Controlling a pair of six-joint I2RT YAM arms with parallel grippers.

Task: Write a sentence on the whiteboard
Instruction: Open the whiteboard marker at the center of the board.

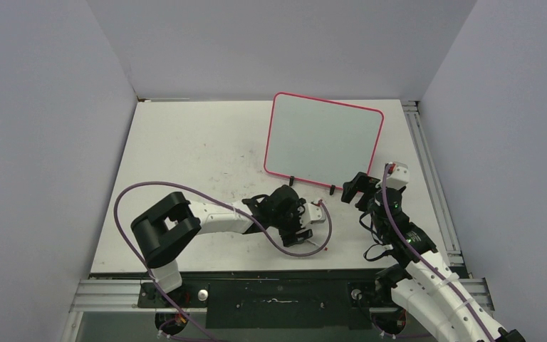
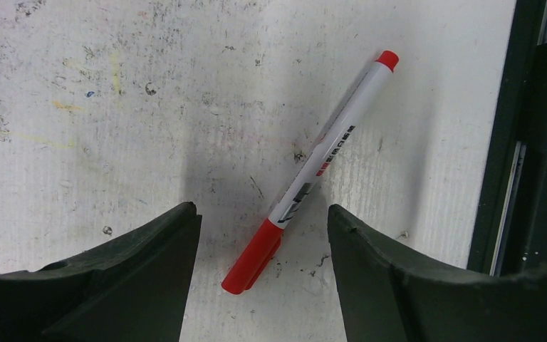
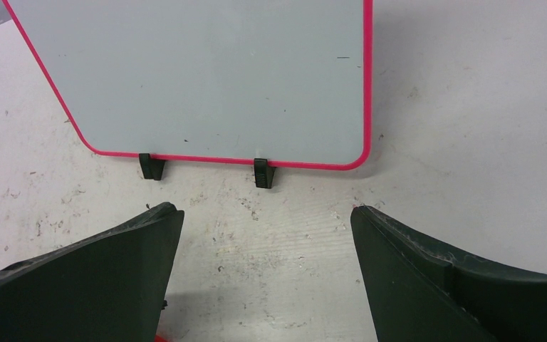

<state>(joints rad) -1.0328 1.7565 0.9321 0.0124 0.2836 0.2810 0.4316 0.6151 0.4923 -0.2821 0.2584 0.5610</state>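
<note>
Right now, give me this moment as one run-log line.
left gripper: open, straddling capped red marker on table | right gripper: open, empty, facing whiteboard | sentence: not yet written

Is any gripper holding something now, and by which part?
Nothing is held. The left gripper is open on either side of the red cap end of the marker, which lies on the table. The right gripper is open and empty.

The table (image 1: 185,142) bears a whiteboard (image 1: 324,139) and red-capped marker (image 2: 313,171).
</note>
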